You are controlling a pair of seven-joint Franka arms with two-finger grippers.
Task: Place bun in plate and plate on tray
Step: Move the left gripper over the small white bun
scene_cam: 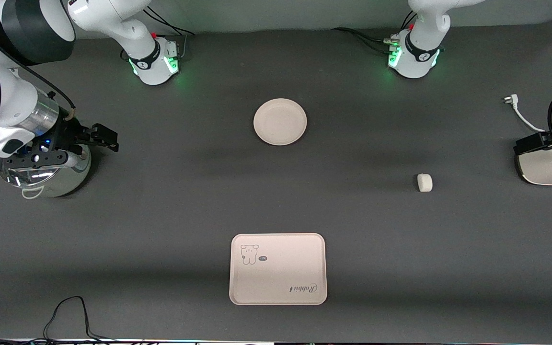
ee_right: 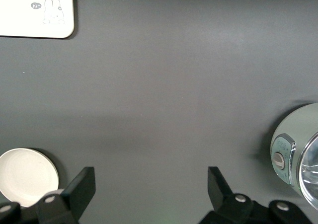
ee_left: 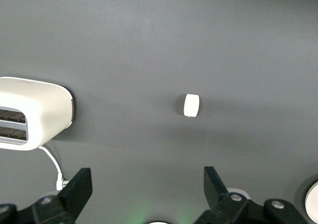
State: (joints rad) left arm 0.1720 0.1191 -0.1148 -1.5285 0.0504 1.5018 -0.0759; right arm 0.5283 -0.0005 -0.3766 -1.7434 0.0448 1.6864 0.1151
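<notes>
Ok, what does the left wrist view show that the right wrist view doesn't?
Only the left wrist view: the small white puck-shaped bun and a white toaster with its cord, seen past the open left tool.
Only the right wrist view: the cream rectangular tray, a pale green kettle, and the open right tool.
Both: the dark grey table and the round cream plate.

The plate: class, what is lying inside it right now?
Nothing shows inside the plate; its whole inner surface is bare. The bun sits apart on the table.
</notes>
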